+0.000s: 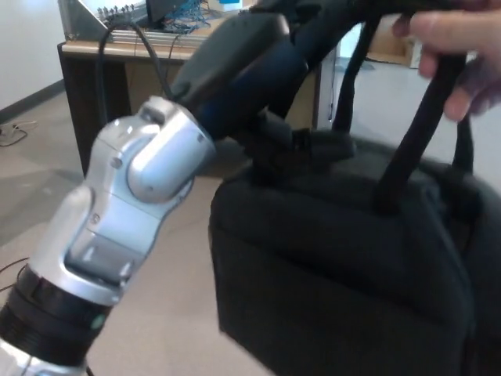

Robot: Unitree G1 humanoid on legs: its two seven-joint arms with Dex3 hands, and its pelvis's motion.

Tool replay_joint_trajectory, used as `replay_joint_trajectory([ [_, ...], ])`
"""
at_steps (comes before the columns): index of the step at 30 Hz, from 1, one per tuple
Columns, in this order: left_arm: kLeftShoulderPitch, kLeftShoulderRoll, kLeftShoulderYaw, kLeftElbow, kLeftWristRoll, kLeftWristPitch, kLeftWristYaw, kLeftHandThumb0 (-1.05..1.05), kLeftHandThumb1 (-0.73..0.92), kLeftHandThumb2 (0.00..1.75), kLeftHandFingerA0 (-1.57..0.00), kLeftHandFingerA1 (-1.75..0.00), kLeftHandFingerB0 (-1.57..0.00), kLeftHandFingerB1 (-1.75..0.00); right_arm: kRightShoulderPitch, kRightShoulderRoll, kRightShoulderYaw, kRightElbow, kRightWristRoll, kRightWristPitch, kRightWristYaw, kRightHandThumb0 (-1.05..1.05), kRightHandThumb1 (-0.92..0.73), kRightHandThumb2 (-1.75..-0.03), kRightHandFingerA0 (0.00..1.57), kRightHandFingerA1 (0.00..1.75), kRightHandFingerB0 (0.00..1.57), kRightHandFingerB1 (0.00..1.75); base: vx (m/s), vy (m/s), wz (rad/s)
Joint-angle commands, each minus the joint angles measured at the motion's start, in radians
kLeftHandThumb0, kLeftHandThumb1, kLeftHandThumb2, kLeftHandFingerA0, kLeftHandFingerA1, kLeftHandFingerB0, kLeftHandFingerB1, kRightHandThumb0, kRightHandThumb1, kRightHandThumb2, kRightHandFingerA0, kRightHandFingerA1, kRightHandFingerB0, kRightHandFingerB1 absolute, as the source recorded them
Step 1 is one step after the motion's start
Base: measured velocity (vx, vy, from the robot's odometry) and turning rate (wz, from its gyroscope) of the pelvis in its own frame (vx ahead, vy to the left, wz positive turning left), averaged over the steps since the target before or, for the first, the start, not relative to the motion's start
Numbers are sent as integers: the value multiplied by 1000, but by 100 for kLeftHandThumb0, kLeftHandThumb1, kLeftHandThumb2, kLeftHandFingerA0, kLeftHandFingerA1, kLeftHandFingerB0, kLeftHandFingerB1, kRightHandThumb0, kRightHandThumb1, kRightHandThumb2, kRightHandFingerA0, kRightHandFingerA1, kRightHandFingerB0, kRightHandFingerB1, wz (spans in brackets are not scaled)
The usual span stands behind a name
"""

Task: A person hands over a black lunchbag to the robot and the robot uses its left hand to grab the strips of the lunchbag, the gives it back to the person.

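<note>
Now at handover: lunchbag (344,266) filling lower right, strips (407,133) pinched by person's hand (454,47) upper right; left hand (290,145) near strips, grip state unclear; hook strips fully before release.

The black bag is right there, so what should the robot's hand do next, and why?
Probably move the left hand up to the straps and close on them. The person's hand holds the straps at the top, so the lunchbag hangs from the person, not the robot. The robot's hand sits by the bag's top edge; its fingers are too blurred to judge.
</note>
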State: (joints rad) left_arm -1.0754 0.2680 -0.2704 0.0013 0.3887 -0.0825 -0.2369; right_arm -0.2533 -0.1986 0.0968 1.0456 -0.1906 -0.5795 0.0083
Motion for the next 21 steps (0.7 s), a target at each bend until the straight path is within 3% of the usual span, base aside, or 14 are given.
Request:
replay_joint_trajectory([
  [1, 46, -12, -1, -18, 49, 23, 21, -82, 49, 84, 0, 0, 0, 0, 12, -15, 11, 8, -23, -2, -15, -69, -77, -64, 31, 37, 29, 34, 0, 0, 0],
  [15, 126, -5, 33, -54, 107, 21, 60, -73, 46, 83, 0, -8, 0, -9, 36, -14, 12, 5, -17, -6, -2, -69, -77, -63, 33, 38, 30, 34, 0, 0, 0],
  [16, 123, -10, 31, -48, 119, 17, 74, -72, 57, 58, 0, -15, 0, -17, 35, -13, 10, 6, -12, -5, 4, -70, -77, -64, 33, 37, 31, 34, 0, 0, 0],
  [18, 117, -15, 28, -39, 131, 10, 90, -72, 57, 58, 0, -15, 0, -17, 32, -13, 11, 6, -12, 0, 7, -70, -77, -64, 33, 37, 31, 34, 0, 0, 0],
  [19, 112, -22, 23, -29, 145, 1, 113, -70, 45, 84, 0, -16, 0, -15, 31, -13, 10, 9, -11, -4, 9, -69, -76, -63, 34, 38, 31, 34, 0, 0, 0],
  [21, 96, -44, 8, 1, 180, -17, 168, -70, 45, 84, 0, -17, 0, -15, 29, -15, 8, 10, -8, -6, 14, -69, -76, -63, 33, 38, 30, 34, 0, 0, 0],
])
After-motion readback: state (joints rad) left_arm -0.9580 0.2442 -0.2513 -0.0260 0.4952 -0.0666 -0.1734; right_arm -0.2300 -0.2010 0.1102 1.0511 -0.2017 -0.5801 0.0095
